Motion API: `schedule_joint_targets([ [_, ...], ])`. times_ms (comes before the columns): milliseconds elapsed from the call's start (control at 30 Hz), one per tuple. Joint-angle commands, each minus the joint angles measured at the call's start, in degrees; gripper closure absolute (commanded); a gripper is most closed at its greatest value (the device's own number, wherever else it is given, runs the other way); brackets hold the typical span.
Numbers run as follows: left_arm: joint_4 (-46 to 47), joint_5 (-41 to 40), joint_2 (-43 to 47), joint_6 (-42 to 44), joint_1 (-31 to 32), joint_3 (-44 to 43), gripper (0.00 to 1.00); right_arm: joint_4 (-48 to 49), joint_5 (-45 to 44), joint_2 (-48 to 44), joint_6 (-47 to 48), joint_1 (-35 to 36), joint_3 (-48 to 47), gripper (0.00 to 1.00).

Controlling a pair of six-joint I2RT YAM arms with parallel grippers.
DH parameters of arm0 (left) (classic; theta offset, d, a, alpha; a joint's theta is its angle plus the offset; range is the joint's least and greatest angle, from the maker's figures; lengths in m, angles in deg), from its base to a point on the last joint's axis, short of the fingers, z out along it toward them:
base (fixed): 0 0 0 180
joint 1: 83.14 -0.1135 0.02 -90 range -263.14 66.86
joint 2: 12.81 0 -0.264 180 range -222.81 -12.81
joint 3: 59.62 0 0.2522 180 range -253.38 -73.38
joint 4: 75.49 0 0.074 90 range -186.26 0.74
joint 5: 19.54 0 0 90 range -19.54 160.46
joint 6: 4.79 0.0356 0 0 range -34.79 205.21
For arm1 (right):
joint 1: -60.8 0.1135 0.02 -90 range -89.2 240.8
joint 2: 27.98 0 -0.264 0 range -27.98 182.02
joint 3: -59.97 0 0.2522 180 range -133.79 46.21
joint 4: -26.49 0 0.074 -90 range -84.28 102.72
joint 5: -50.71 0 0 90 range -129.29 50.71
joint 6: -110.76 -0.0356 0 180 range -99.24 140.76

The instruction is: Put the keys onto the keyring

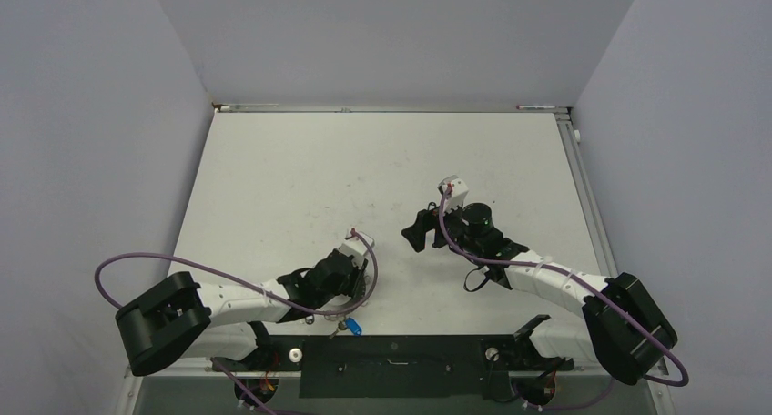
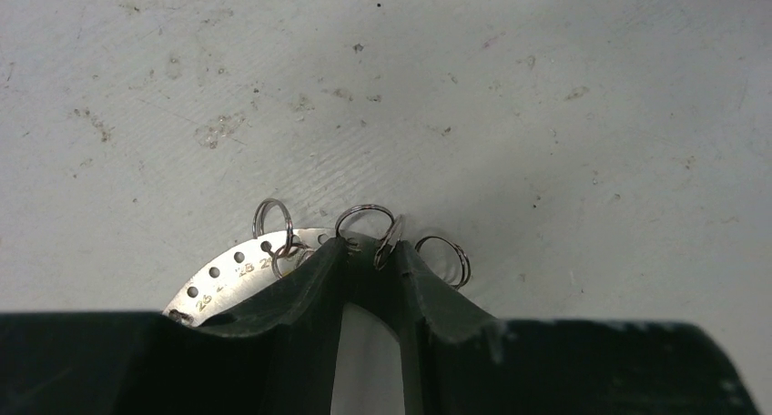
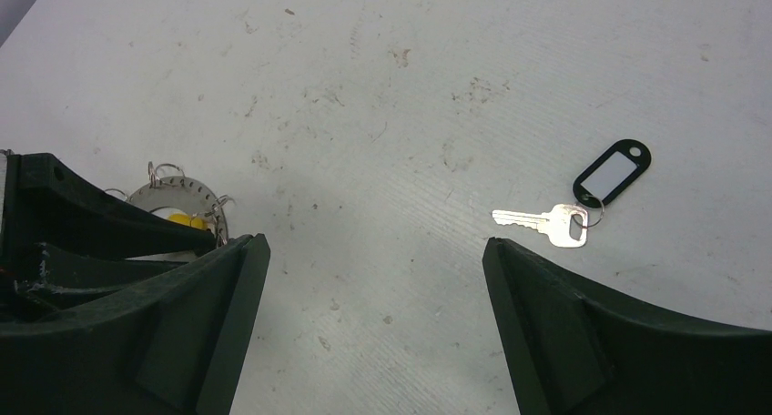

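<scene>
Silver keyring (image 2: 228, 274) sits btwn narrow-set L jaws, grip unclear; we must centre wide-open R jaws on black-tag key (image 3: 546, 222) before closing.

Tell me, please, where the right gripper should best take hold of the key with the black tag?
Probably the square head of the key, coming straight down with the open right gripper: it lies flat on the table, so only its edges offer a pinch, and the head is wider than the blade.
</scene>
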Motion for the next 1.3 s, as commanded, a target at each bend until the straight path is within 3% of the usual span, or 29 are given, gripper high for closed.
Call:
schedule_joint_targets([
  [0,2.69,0.99,-1.46,1.04,-0.23,-2.36,0.77,3.56,1.07,0.66,-0.35,0.29,-0.75,0.08],
  [167,4.48,0.99,-1.91,1.78,-0.24,-2.19,0.83,3.64,1.59,1.48,-0.44,0.29,-1.0,0.08],
  [300,5.58,1.61,-2.24,2.69,-0.21,-2.19,1.0,3.61,1.86,1.9,-0.41,0.29,-1.12,0.08],
  [600,6.04,5.2,1.29,5.71,-0.17,-1.7,1.0,4.02,2.22,1.87,-0.44,0.29,-0.89,0.08],
  [1267,-16.15,13.44,15.56,10.69,-0.17,-12.33,1.0,16.31,7.09,-7.09,-1.39,1.95,5.01,0.07],
])
